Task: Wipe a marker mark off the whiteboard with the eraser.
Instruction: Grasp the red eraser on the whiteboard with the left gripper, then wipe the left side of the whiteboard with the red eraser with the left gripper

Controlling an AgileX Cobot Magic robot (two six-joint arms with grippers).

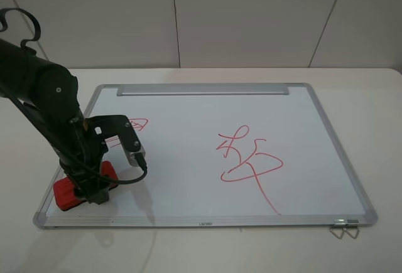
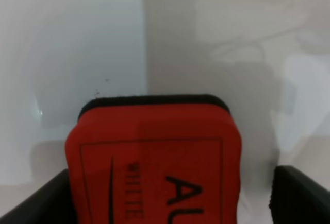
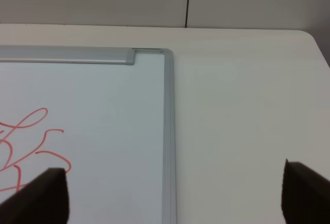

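The whiteboard (image 1: 188,182) lies flat on the table. Near its front left corner lies the red eraser (image 1: 65,192), seen close up as the eraser (image 2: 154,152) with dark lettering. My left gripper (image 1: 93,191) reaches down over it, open: the left gripper (image 2: 170,201) has a finger on each side of the block, with a gap showing at one finger. The marker mark (image 1: 137,124), a small red scribble, sits at the back left, partly hidden behind the arm. Beyond the board's right edge, my right gripper (image 3: 178,198) hangs open and holds nothing.
A larger looping red scribble (image 1: 248,159) with a diagonal tail fills the board's middle right; its edge also shows as the scribble (image 3: 31,141). A silver tray bar (image 1: 202,89) runs along the far edge. A wire clip (image 1: 344,229) sticks out at the front right corner.
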